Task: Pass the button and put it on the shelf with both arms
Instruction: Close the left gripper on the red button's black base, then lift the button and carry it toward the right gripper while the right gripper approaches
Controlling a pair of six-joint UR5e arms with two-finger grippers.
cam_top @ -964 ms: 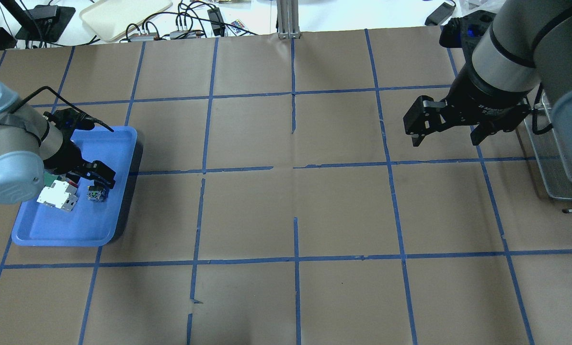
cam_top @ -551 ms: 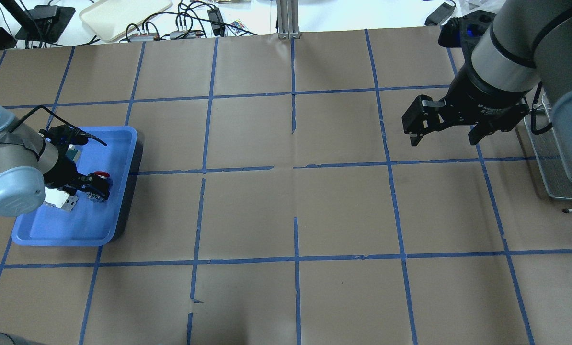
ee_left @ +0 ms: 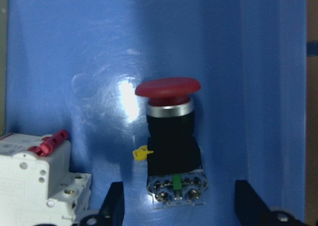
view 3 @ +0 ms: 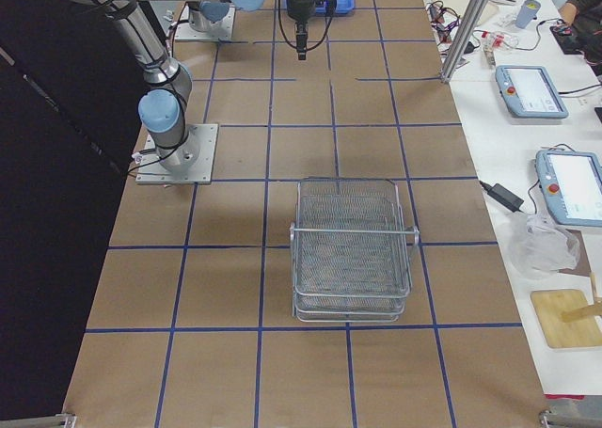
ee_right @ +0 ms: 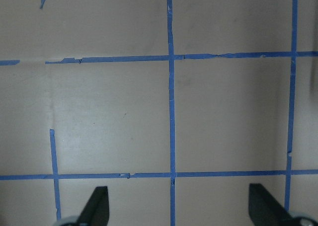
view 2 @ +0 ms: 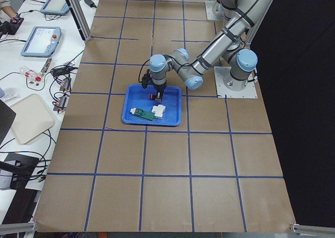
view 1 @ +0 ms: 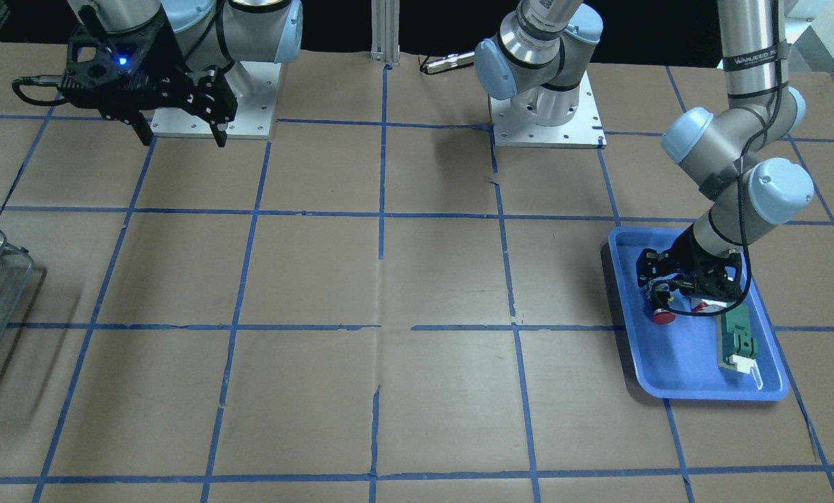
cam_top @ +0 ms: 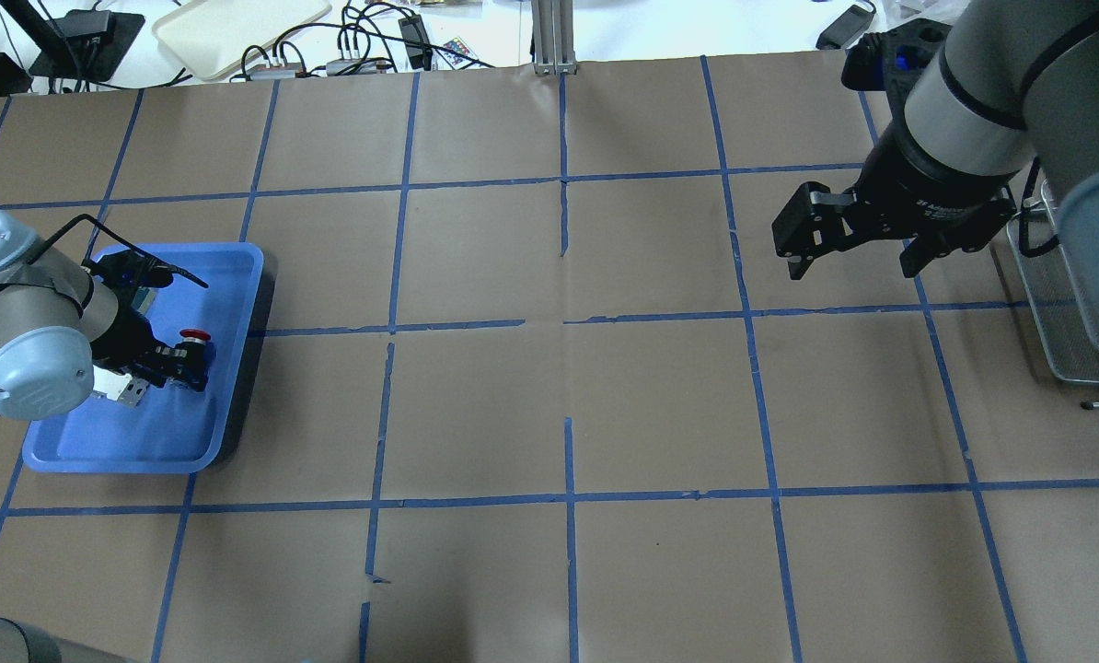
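We see the left gripper (ee_left: 179,211) low in the blue tray (cam_top: 144,442), jaws spread. The button (ee_left: 171,136) lies on the tray floor between them, with a gap on either side. The right gripper (cam_top: 850,267) hangs wide open above the table, near the shelf (view 3: 353,249).

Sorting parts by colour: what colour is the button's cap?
The cap is red, clearest in the left wrist view.

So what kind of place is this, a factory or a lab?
Probably a robotics lab: a left arm and a right arm bolted to a paper-covered table with a blue tape grid, teach pendants and loose cables on the side bench, a blue tray of small electrical parts.
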